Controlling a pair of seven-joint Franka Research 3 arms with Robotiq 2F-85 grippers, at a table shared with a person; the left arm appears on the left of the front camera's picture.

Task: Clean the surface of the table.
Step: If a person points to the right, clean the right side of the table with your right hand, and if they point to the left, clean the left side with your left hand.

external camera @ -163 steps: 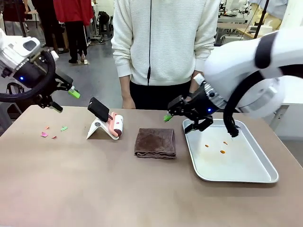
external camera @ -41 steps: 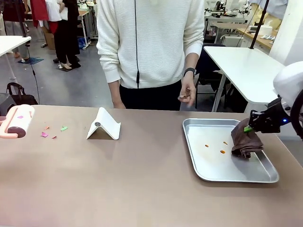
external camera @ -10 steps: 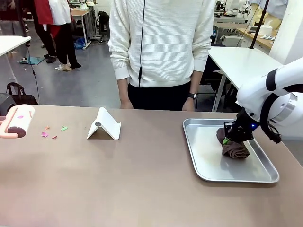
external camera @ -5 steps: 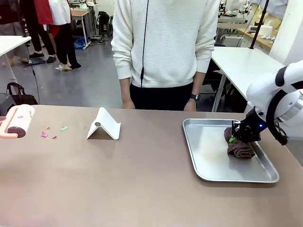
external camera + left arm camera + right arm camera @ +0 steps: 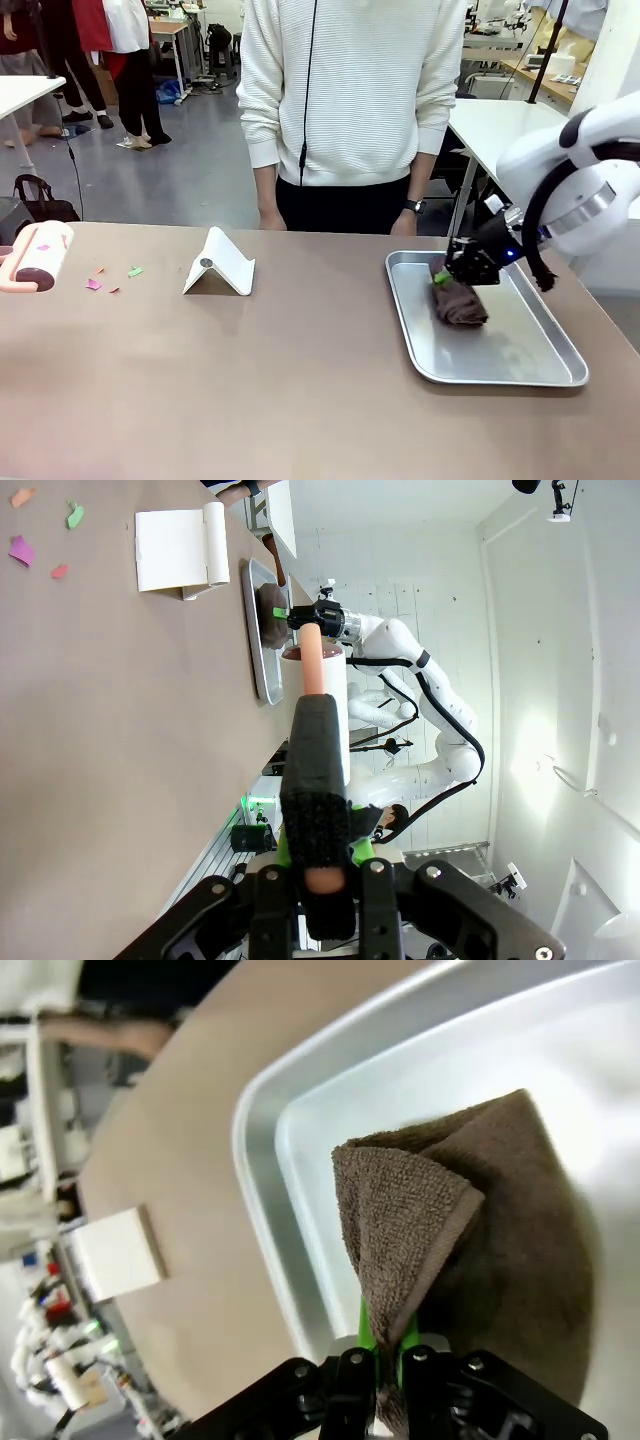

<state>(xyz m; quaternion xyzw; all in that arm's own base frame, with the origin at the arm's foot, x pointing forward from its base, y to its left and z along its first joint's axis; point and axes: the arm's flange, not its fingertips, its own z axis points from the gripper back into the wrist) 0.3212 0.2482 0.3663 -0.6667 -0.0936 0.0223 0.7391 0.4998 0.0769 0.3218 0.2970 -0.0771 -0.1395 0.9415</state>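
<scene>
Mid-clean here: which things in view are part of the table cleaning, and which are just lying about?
In the job: table, brown cloth gripped by the right gripper, silver tray, lint roller held by the left gripper, paper scraps.
Lying about: white stand, black bag on the floor.

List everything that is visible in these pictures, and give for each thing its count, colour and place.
table: one, taupe-brown, across the foreground
tray: one, silver, on the table's right part
cloth: one, brown, bunched in the tray's far left part
stand: one, white, on the table left of the middle
paper scraps: four, pink, orange and green, on the table's left part
lint roller: one, pink with white roll, at the table's left edge
person: one, white sweater, at the far side
right pincer: black, green pads, shut on the cloth
left pincer: black, shut on the lint roller's handle
</scene>
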